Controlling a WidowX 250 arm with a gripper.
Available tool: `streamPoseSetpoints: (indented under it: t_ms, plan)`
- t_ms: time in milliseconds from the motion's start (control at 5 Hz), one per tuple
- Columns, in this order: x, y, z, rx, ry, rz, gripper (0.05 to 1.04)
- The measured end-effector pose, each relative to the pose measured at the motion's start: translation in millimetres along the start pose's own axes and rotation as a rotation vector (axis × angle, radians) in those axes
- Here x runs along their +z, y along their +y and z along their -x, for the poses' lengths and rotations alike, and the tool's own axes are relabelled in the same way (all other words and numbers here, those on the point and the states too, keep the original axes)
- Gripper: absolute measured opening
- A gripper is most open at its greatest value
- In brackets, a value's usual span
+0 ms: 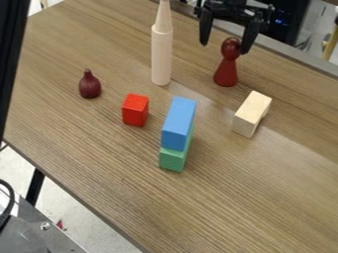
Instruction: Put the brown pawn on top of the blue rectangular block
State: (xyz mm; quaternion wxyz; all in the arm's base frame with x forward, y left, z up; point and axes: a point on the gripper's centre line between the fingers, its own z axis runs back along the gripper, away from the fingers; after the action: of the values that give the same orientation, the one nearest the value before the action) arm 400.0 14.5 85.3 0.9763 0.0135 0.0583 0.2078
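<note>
Here on the worktop (99,170), the tool (225,48) hangs open, the blue rectangular block (178,122) sits atop a green block (173,160), and the brown pawn (226,74) stands upright beneath, its head so near one finger (249,39) that an off-centre descent could topple it.

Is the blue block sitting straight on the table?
No, the blue block rests on top of a green block, which stands on the table.

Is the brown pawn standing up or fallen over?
Standing up: the pawn has its wide base on the table, round head on top.
</note>
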Motion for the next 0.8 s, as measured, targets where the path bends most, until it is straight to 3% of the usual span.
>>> streamPoseSetpoints:
  t_ms: [400,600,800]
  plan:
    - [-15,-11,-5,-0.015,0.004,0.047,0.999]
    - [-16,-18,-12,-0.025,-0.008,0.051,0.948]
    - [-20,-18,-12,-0.008,-0.017,0.046,0.665]
